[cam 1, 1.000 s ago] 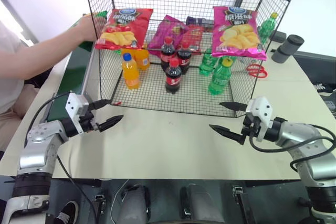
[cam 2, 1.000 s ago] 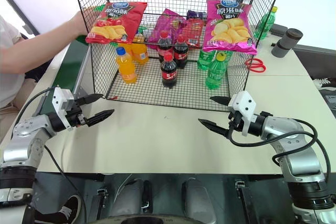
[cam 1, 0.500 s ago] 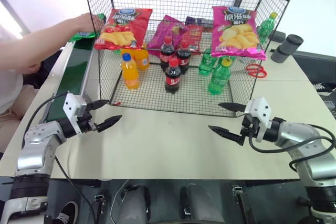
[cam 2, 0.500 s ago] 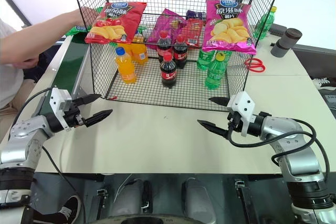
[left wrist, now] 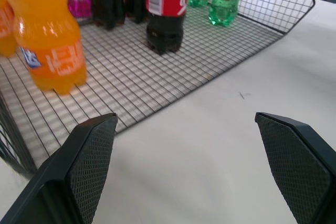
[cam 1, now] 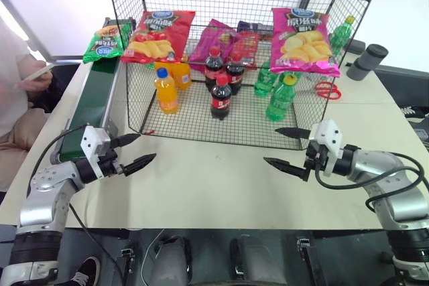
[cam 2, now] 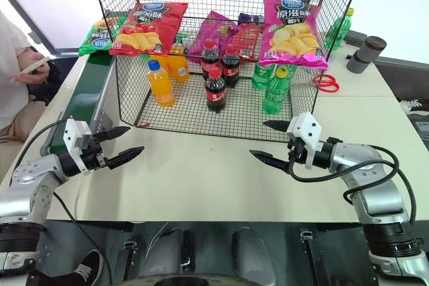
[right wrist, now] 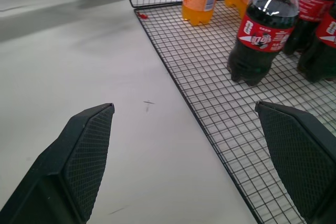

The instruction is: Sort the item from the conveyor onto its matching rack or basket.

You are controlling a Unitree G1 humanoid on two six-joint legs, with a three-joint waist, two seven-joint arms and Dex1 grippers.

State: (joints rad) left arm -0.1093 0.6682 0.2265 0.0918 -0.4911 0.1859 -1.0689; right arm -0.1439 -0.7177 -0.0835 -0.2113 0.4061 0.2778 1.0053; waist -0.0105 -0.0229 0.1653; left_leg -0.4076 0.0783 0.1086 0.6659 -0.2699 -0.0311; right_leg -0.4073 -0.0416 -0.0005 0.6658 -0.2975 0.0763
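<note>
Green chip bag: on conveyor, well beyond left gripper; both grippers released, empty. Step: awaiting pickup; next, reach.

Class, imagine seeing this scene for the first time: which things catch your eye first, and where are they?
The black wire rack stands mid-table, with a red chip bag and a pink chip bag hanging at its front above orange, cola and green bottles. A green chip bag lies at the far end of the conveyor, left of the rack. Nearer, the left gripper and right gripper hover open above the table.
</note>
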